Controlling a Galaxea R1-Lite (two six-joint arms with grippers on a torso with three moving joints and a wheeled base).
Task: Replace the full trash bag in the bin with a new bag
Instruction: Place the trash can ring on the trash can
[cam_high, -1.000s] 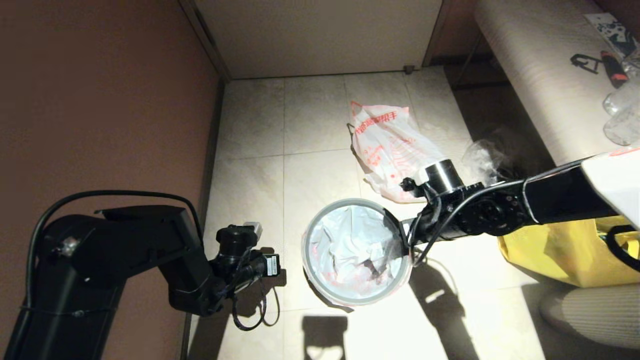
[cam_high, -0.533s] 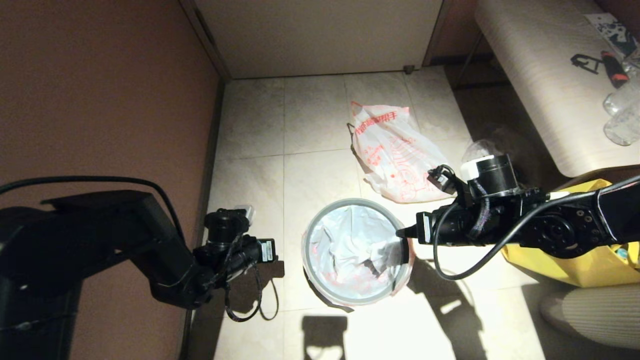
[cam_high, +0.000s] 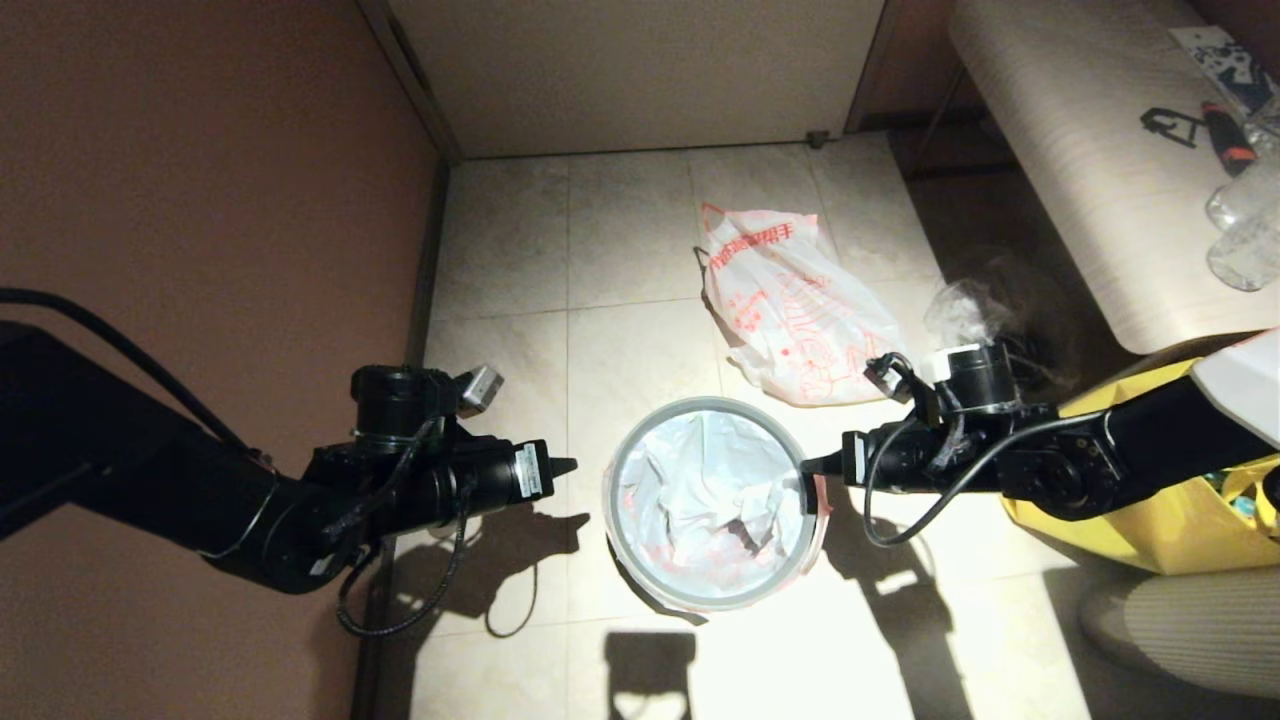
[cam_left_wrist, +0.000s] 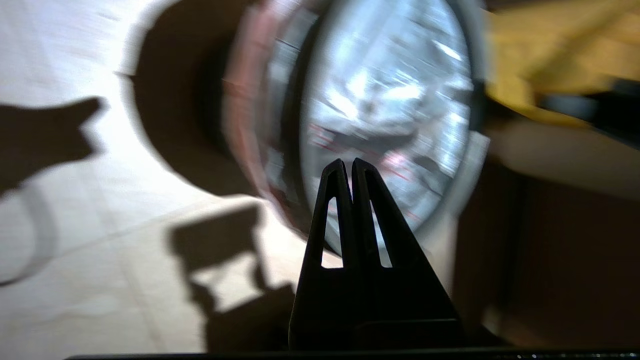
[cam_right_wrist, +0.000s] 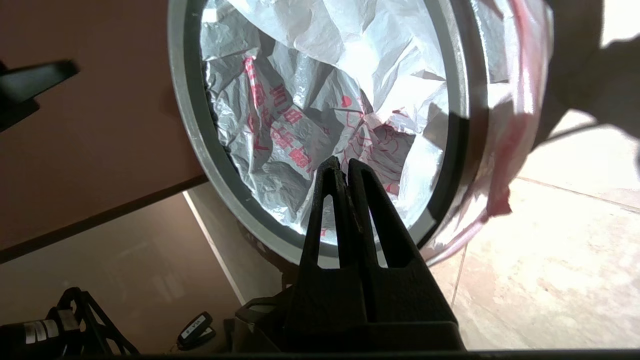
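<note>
The bin (cam_high: 700, 603), black with a grey hoop rim, stands on the tiled floor at centre. The new bag (cam_high: 700, 500), cloudy white with faint red print, lines its inside, and its red-edged top folds over the right wall. The full trash bag (cam_high: 790, 310), white with bold red print, lies on the floor beyond the bin. My right gripper (cam_high: 806, 466) is shut and empty at the bin's right rim. In the right wrist view the right gripper (cam_right_wrist: 342, 165) points over the rim (cam_right_wrist: 190, 125) at the new bag (cam_right_wrist: 300, 75). My left gripper (cam_high: 570, 465) is shut, just left of the bin.
A yellow tote (cam_high: 1130, 510) sits right of the bin under my right arm. A pale bench (cam_high: 1080, 150) with small items runs along the far right, with a clear wrinkled bag (cam_high: 960, 310) beside it. A brown wall (cam_high: 200, 200) closes the left side.
My right gripper has shut at the bin's right rim. My left arm has swung up and reached toward the bin's left side.
</note>
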